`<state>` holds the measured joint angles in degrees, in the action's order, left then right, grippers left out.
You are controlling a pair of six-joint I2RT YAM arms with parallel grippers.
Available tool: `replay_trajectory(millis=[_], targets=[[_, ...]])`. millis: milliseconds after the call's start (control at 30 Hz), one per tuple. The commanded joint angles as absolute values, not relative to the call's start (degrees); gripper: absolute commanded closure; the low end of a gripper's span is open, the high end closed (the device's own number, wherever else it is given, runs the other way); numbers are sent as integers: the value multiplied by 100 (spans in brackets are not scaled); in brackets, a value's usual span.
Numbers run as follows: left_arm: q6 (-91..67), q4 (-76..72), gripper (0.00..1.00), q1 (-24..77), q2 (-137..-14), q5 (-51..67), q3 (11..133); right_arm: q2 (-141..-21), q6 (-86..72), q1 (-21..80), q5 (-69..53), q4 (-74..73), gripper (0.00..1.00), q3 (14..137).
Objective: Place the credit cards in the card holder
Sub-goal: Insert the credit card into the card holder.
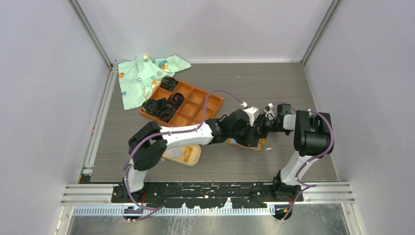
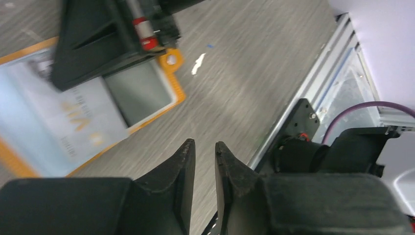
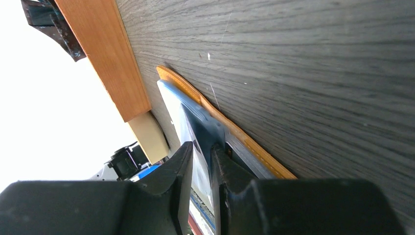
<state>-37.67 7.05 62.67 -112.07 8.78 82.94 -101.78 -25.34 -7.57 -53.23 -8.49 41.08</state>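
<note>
Left jaws slightly parted, empty, above surface [image 2: 244, 83] | right jaws narrowly astride credit card [image 3: 208, 129] in orange wallet [image 3: 244, 139], grip unclear | card holder [image 1: 193, 159] near front edge

Left wrist view: the left gripper [image 2: 203, 145] sits bottom centre, its two black fingers [image 2: 182, 176] standing a narrow gap apart with only bare tabletop showing between them. That is the grey wood-grain table [image 2: 244, 93]. Upper left lies the flat orange-edged wallet [image 2: 179, 93], spread open, blue-grey inside. On it is a pale rectangular card with gold lettering [image 2: 73, 122], blurred, and beside that a grey-green window pocket [image 2: 139, 93]. The right gripper [image 2: 88, 58], black with a red mark, is down over the wallet's top edge. A small white scrap [image 2: 198, 63] lies just off the wallet's corner. At right run the aluminium rail [image 2: 313, 83], a black bracket [image 2: 298, 120] and a purple cable [image 2: 362, 110].
</note>
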Motion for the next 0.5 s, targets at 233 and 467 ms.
replay_trajectory(millis=[233,467], targets=[[-4006,396,79,6435,-12151,290,9032,-10182,-2373,-685,-5212,-1009,74,4280],[-3877,382,76,6425,-12410,-175,9125,-10189,-2355,-655,-5201,-1037,73,4306]])
